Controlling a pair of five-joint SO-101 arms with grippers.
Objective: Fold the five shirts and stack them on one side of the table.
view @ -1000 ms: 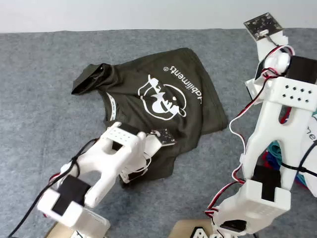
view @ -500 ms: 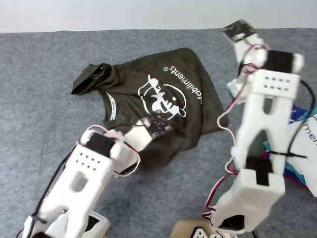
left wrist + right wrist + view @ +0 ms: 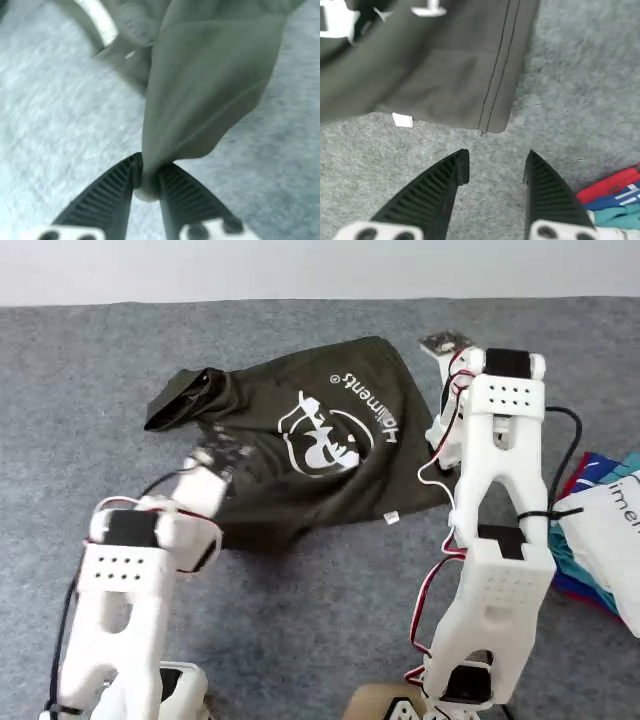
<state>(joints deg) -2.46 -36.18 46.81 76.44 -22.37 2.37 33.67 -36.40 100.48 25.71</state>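
A dark olive shirt (image 3: pixel 330 430) with a white print lies half folded in the middle of the grey table (image 3: pixel 90 380). My left gripper (image 3: pixel 145 170) is shut on a bunched fold of the shirt (image 3: pixel 210 75), lifted off the table at the shirt's near left side. Its arm (image 3: pixel 130 560) stands at the front left. My right gripper (image 3: pixel 496 160) is open over bare table, just short of the shirt's hemmed corner (image 3: pixel 495 122). A small white tag (image 3: pixel 402 120) sticks out from the shirt's edge.
A pile of coloured shirts (image 3: pixel 600 530) lies at the right edge of the table, its red and teal cloth (image 3: pixel 615 200) close to my right gripper. The right arm (image 3: pixel 495 540) rises over the shirt's right side.
My left gripper has pulled the shirt's near edge to the left and up, folding it over. The right arm has swung left to the shirt's right corner.
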